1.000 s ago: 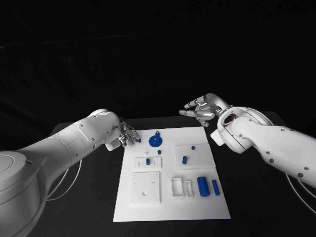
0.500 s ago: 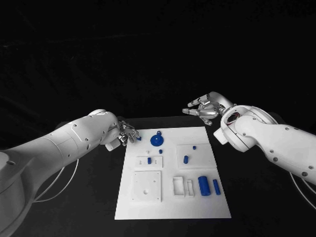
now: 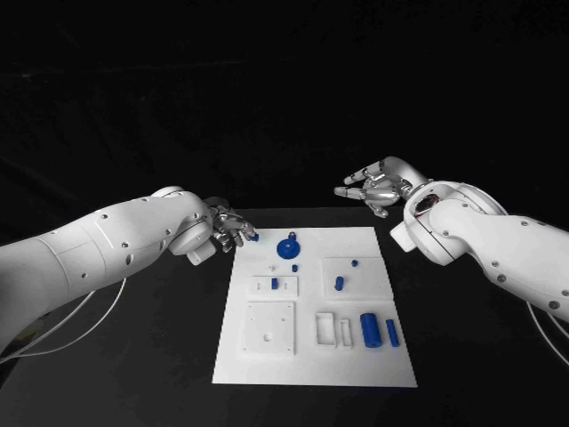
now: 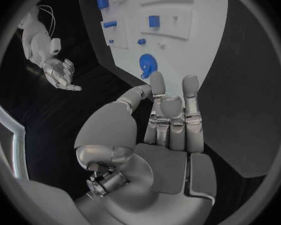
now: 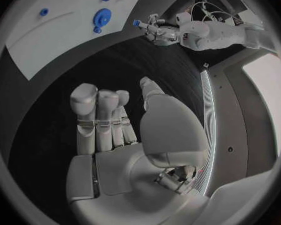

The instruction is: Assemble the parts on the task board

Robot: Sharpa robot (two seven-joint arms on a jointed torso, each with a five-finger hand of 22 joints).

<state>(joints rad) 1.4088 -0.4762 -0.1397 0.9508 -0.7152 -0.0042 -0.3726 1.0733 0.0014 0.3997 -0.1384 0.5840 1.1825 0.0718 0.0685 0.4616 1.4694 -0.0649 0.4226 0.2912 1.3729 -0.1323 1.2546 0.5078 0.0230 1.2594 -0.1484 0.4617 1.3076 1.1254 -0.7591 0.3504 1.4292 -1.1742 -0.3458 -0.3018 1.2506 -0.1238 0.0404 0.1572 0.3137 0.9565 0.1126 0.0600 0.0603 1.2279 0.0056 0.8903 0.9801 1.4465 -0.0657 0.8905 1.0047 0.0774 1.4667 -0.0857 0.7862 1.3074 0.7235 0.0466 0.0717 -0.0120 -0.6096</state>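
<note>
The white task board (image 3: 313,360) lies mid-table. On its far part sits a blue round part (image 3: 289,248), which also shows in the left wrist view (image 4: 147,65) and the right wrist view (image 5: 102,18). Small blue pegs (image 3: 339,284) stand in the middle blocks. Two blue cylinders (image 3: 369,329) lie at the near right. My left hand (image 3: 227,231) hovers at the board's far left corner and pinches a small blue part (image 3: 252,237) at its fingertips, also seen in the right wrist view (image 5: 136,22). My right hand (image 3: 380,187) hangs beyond the far right corner, fingers partly curled and holding nothing.
A white square block (image 3: 269,327) and a white bracket (image 3: 325,329) sit on the board's near half. Black table (image 3: 144,356) surrounds the board on both sides. The left arm (image 3: 92,249) and right arm (image 3: 502,245) flank the board.
The camera has shifted slightly. The left hand, still pinching the small blue part, has risen a little at the board's far left corner. The right hand has lifted slightly too.
</note>
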